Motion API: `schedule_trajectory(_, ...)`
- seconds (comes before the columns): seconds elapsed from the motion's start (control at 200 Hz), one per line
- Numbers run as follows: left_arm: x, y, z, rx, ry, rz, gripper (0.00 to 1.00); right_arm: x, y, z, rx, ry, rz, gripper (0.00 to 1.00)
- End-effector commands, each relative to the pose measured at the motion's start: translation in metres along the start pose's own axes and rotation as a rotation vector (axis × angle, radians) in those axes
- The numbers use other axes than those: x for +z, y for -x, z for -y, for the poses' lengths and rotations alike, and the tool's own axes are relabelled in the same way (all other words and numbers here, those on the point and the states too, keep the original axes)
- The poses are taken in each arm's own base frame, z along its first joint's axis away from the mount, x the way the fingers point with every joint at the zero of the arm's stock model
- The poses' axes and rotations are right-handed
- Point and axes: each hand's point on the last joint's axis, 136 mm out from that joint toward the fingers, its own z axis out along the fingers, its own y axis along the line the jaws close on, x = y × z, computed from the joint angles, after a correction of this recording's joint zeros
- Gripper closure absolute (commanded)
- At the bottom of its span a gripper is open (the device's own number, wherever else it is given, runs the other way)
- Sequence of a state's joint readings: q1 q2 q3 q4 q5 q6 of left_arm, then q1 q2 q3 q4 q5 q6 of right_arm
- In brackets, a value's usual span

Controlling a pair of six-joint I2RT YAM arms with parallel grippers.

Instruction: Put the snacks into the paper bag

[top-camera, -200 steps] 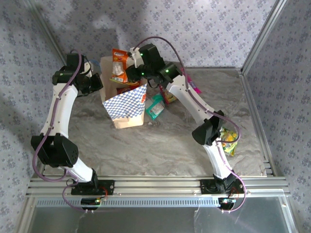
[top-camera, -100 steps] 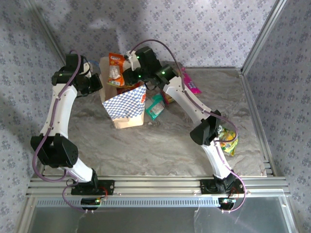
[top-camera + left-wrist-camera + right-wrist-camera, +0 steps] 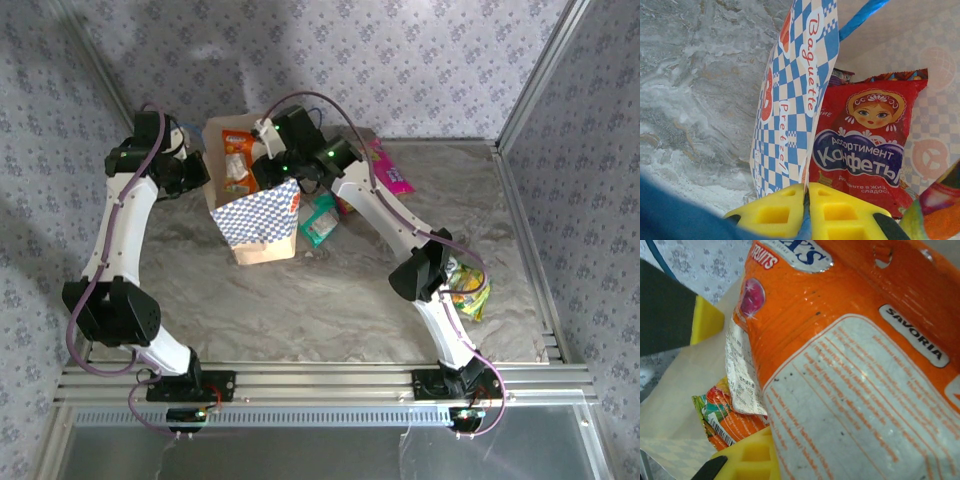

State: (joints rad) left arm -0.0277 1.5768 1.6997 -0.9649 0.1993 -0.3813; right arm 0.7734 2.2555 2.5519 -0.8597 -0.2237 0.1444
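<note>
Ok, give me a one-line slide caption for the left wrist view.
Left hand grips the checked paper bag by its rim; red candy packet sits inside.

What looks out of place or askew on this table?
The paper bag sits askew, its checked side wall creased where the left claw pinches it. A green-yellow packet lies alone by the right arm, far from the bag.

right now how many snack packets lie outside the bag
4: teal-white plastic packet beside the checked paper bag, red-yellow packet next to it partly under the right arm, magenta packet further back, green-yellow packet near right. Right arm may hide more.
</note>
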Motion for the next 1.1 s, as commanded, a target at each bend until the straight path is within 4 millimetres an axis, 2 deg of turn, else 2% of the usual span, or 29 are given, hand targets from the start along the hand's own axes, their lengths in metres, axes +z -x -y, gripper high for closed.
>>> schedule_trajectory(0.0, -0.009, -0.005, 0.003, 0.008, -0.023, -0.010, 0.91, -0.009, 0.001, -0.010, -0.042, -0.006, -0.006, 0.98)
schedule_trajectory(0.235, -0.011, -0.005, 0.005, 0.006, -0.030, -0.005, 0.92, -0.012, -0.008, -0.014, -0.041, -0.001, -0.041, 0.94)
schedule_trajectory(0.485, -0.011, -0.004, 0.005, -0.001, -0.034, -0.005, 0.91, -0.022, -0.014, -0.020, -0.042, 0.017, -0.068, 0.80)
schedule_trajectory(0.62, -0.011, -0.005, 0.005, -0.002, -0.034, -0.006, 0.91, -0.026, -0.019, -0.021, -0.041, 0.016, -0.087, 0.66)
schedule_trajectory(0.735, -0.009, -0.007, 0.005, -0.006, -0.035, -0.014, 0.91, -0.031, -0.018, -0.022, -0.046, 0.009, -0.083, 0.61)
schedule_trajectory(0.86, -0.008, -0.007, 0.005, -0.009, -0.035, -0.016, 0.91, -0.039, -0.012, -0.019, -0.042, -0.018, -0.060, 0.59)
schedule_trajectory(1.094, -0.008, -0.008, 0.005, -0.014, -0.033, -0.020, 0.91, -0.057, -0.003, -0.028, -0.052, 0.000, -0.014, 0.59)
